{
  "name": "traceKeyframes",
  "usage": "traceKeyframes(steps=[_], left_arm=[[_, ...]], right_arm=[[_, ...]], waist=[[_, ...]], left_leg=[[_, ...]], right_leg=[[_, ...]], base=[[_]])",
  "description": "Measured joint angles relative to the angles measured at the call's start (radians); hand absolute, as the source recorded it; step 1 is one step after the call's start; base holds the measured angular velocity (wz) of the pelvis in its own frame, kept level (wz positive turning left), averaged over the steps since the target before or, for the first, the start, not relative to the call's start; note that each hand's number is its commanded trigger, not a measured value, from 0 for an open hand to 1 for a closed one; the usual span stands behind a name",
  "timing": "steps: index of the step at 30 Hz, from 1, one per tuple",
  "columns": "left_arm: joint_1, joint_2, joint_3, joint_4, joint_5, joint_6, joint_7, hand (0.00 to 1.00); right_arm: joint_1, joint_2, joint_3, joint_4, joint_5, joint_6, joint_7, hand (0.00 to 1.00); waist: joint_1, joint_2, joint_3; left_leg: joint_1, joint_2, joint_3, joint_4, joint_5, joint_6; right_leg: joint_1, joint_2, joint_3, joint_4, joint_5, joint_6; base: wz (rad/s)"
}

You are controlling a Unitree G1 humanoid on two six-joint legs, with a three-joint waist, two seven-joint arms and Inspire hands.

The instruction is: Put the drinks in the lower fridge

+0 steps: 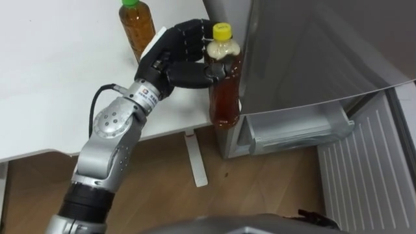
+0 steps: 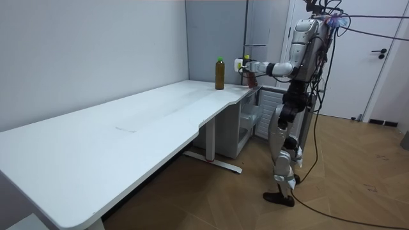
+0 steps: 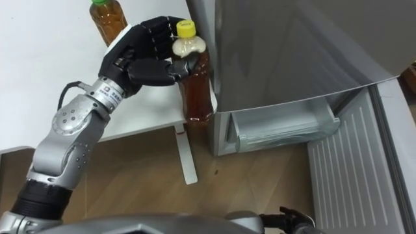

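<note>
My left hand (image 1: 179,55) is shut on a tea bottle with a yellow cap (image 1: 224,91), gripping it just under the neck. The bottle hangs upright past the white table's (image 1: 58,78) right edge, close to the grey fridge's (image 1: 305,52) near corner. A second tea bottle with a green cap (image 1: 136,26) stands on the table behind my hand. The room view shows me standing at the table's end with my left arm stretched towards the fridge.
The lower fridge door (image 1: 364,169) stands open to my right, its ribbed inner face towards me. A clear drawer (image 1: 296,130) shows at the fridge's bottom. The table's white foot (image 1: 195,159) rests on the wooden floor below the bottle.
</note>
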State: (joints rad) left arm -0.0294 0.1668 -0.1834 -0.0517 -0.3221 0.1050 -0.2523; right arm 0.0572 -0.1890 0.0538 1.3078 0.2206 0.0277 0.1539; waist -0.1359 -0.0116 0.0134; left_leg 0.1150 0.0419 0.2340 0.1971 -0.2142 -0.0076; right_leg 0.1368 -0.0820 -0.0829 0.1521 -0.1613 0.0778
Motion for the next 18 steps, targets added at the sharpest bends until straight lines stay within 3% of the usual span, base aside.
traceKeyframes(steps=[6, 18], left_arm=[[0.0, 0.003, -0.02, 0.003, 0.0, 0.038, 0.004, 1.0], [0.0, 0.003, -0.019, -0.002, -0.002, 0.039, 0.004, 1.0]], right_arm=[[0.002, 0.0, 0.0, -0.026, 0.005, 0.017, -0.003, 0.0], [0.002, -0.003, 0.026, -0.089, -0.037, 0.019, -0.009, 0.0]], waist=[[0.0, 0.0, 0.0], [0.012, 0.002, -0.0029]], left_leg=[[-0.003, 0.0, 0.0, 0.0, 0.0, 0.0], [-0.016, 0.001, -0.002, 0.002, 0.0, 0.0]], right_leg=[[0.001, 0.0, 0.0, 0.0, 0.0, 0.0], [-0.011, 0.0, -0.005, 0.003, 0.0, 0.0]], base=[[0.0], [0.0]])
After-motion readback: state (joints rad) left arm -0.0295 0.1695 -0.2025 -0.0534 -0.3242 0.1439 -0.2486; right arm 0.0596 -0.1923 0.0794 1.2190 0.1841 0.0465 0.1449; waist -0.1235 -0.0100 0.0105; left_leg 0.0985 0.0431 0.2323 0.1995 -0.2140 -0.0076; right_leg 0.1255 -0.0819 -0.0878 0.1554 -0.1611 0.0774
